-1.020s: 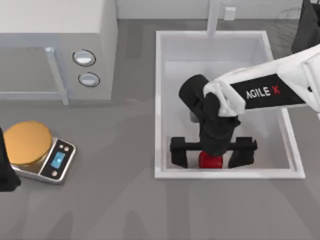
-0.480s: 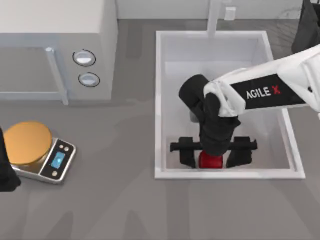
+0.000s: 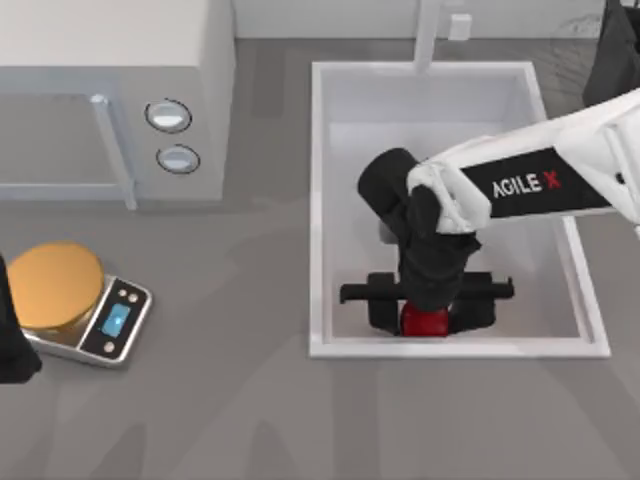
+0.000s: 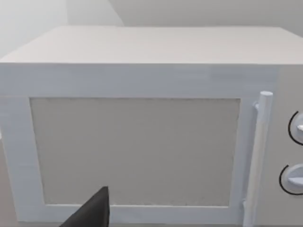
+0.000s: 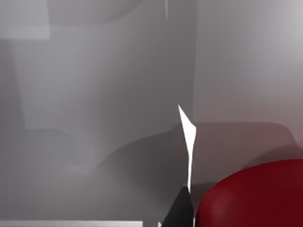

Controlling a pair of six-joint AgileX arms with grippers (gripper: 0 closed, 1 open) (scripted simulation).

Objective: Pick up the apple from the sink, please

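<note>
Down at the near end of the sink [image 3: 318,205], close against its front wall, the apple [image 3: 424,321] sits on the white floor, and the right gripper [image 3: 428,316] is right down over it. Its two black fingers [image 3: 382,316] have drawn inward over the last second: a moment ago they stood wide on either side of the fruit, then partway in, and now they press against its flanks. The jaws look clamped on the apple, with no gap left on either side from above. The right wrist camera agrees as far as it goes, with the red curve of the apple [image 5: 255,196] bulging up close and a dark fingertip beside it.

To my eye that means the grab is made and the lift is what remains; the apple is not yet raised, as it sits low in the basin. The front wall is just beside it, so the rise wants to be straight up.

Farther off to the left, the scale [image 3: 82,303] with its orange plate rests on the table, and the left gripper [image 3: 12,345] hangs parked at the table's left edge; I cannot tell how its jaws stand. Beyond them the microwave [image 3: 115,95] stands untouched.
</note>
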